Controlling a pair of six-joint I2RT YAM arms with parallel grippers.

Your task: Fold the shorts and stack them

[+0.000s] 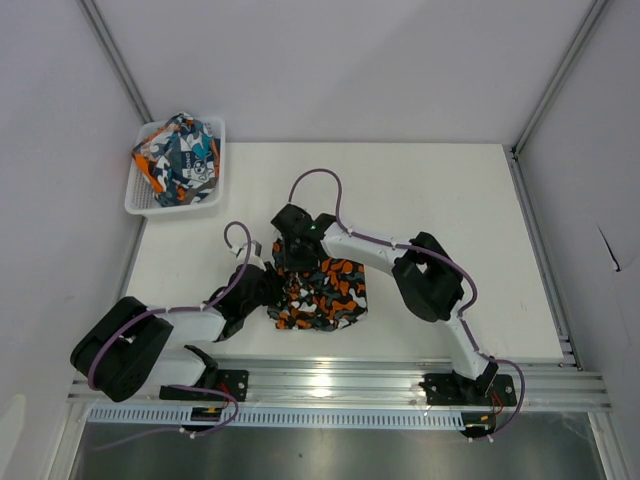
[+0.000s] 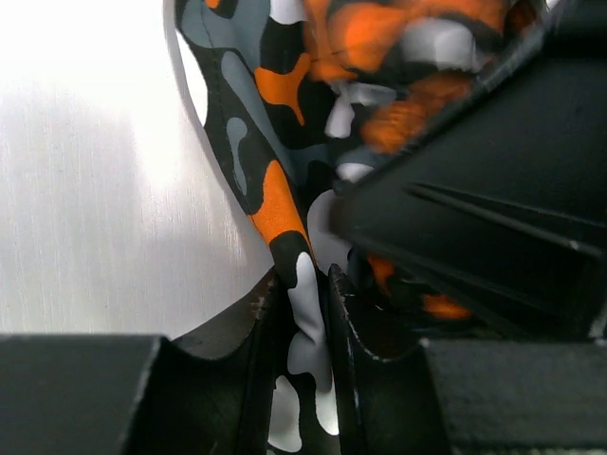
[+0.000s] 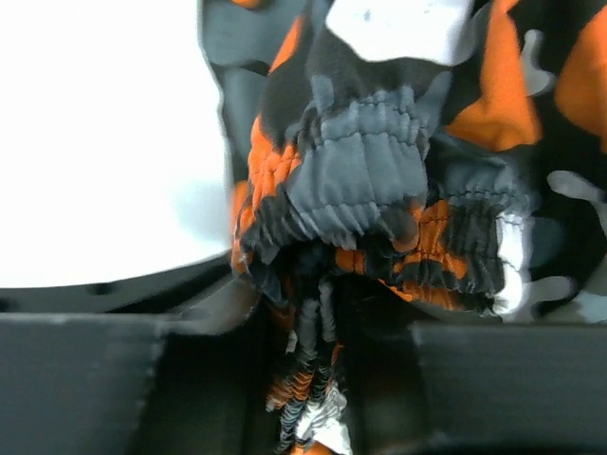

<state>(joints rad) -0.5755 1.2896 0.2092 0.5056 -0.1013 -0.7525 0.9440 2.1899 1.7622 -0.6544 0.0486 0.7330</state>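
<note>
camouflage shorts (image 2: pixel 417 57) blurred, cropped at edges

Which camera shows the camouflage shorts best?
Top external: nearly all of the camouflage shorts shows, bunched on the table. Left wrist sees only an edge pinched between its fingers; right wrist, just the gathered waistband close up.

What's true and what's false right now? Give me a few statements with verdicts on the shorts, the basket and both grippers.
The teal-print shorts lie in the white basket. True.
The camouflage shorts are stacked on the teal-print shorts. False: they lie on the table, apart from the basket.
The left gripper pinches camouflage fabric. True.
The right gripper hangs over the basket. False: it is at the camouflage shorts, their elastic waistband between its fingers.
</note>
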